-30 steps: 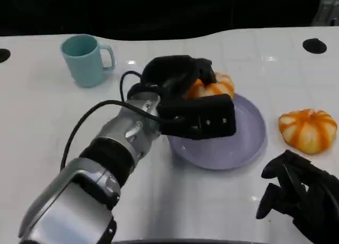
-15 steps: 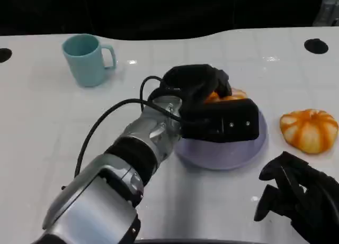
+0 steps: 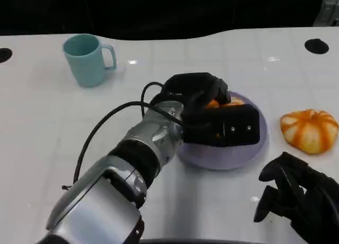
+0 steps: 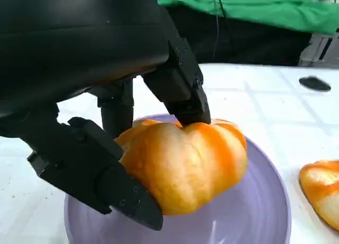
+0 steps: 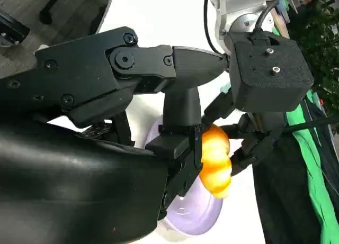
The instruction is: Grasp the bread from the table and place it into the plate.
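Bread (image 3: 229,102) showed near the centre of the head view as a sliver of orange, mostly hidden by the left robot hand (image 3: 209,109), which was clamped around it directly above the purple plate (image 3: 212,156). A second orange bun (image 3: 309,129) lay on the white tabletop (image 3: 47,127) at the right edge of the frame, apart from the plate, and a teal mug (image 3: 86,59) stood at upper left. At lower right the right robot hand (image 3: 296,199) hovered above the tabletop, holding nothing, its fingers looking loosely curled; whether fully closed I cannot tell.

In the left wrist view the bread (image 4: 183,167) filled the middle of the frame, pinched between black fingers (image 4: 90,172) from both sides, just over the plate's (image 4: 275,201) hollow. I could not tell whether it touched the surface.

In the right wrist view the bread (image 5: 214,159) hung at centre, gripped by the left robot hand over the plate (image 5: 196,215).

The risk from here, in my judgement: if the fingers opened while the rounded bun was above the plate, it could roll toward the rim or off it; a finger dragging on withdrawal could also tip the plate.
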You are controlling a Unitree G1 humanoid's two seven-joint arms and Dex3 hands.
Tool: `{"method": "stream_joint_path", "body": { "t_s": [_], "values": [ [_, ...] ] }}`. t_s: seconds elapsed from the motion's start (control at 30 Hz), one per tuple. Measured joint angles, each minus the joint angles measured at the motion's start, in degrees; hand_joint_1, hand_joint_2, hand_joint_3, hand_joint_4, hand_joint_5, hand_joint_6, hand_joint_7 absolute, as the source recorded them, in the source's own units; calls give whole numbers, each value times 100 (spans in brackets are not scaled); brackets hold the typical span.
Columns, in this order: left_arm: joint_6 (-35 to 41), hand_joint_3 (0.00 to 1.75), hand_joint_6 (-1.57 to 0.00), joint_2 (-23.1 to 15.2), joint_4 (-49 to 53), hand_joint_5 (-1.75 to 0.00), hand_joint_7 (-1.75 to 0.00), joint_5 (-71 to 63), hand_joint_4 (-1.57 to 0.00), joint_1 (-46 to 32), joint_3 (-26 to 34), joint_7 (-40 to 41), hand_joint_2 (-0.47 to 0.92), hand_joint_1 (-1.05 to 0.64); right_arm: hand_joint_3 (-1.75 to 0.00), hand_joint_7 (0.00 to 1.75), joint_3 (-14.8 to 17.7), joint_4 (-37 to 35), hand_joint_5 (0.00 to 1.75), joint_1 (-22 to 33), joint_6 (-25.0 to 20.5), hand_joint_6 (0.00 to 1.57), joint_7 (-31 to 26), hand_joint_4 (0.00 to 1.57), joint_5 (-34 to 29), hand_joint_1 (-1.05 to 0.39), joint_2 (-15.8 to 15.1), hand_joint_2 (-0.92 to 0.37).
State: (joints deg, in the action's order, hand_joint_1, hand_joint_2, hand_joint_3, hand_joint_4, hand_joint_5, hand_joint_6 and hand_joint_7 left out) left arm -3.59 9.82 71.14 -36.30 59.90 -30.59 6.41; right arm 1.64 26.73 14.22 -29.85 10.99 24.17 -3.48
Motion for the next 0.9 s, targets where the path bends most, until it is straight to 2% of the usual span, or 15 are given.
{"method": "stream_joint_path", "body": {
  "t_s": [0.07,0.13,0.33,0.4,0.63,0.9],
  "values": [
    [12,21,-39,-6,9,-32,0,-8,-35,7,-46,-149,92,-52,-40,162,0,0,175,0,0,46,0,62,4,-45,4,-92],
    [12,24,-34,-24,11,-24,0,-50,-27,26,-108,-258,92,-62,-40,162,0,0,175,0,0,47,0,62,7,-45,9,-92],
    [15,51,-23,-146,-13,-14,0,-110,-7,94,-166,-762,92,-80,-41,162,2,0,175,-8,0,46,-1,62,5,-45,12,-92],
    [-10,54,-22,-248,-79,-13,0,-72,-5,139,-137,-1127,92,-83,-41,162,3,-5,175,-12,5,46,6,62,6,-45,12,-92],
    [-108,52,-23,-534,-419,-15,-1,287,-6,144,163,-1800,92,-84,-41,162,7,-35,175,-37,16,47,38,62,14,-44,12,-92],
    [14,46,-30,-889,-1712,-26,-3,1891,-22,-282,1365,-3032,92,-78,-41,163,28,-57,175,-60,16,47,37,62,14,-44,11,-92]
  ]
}}
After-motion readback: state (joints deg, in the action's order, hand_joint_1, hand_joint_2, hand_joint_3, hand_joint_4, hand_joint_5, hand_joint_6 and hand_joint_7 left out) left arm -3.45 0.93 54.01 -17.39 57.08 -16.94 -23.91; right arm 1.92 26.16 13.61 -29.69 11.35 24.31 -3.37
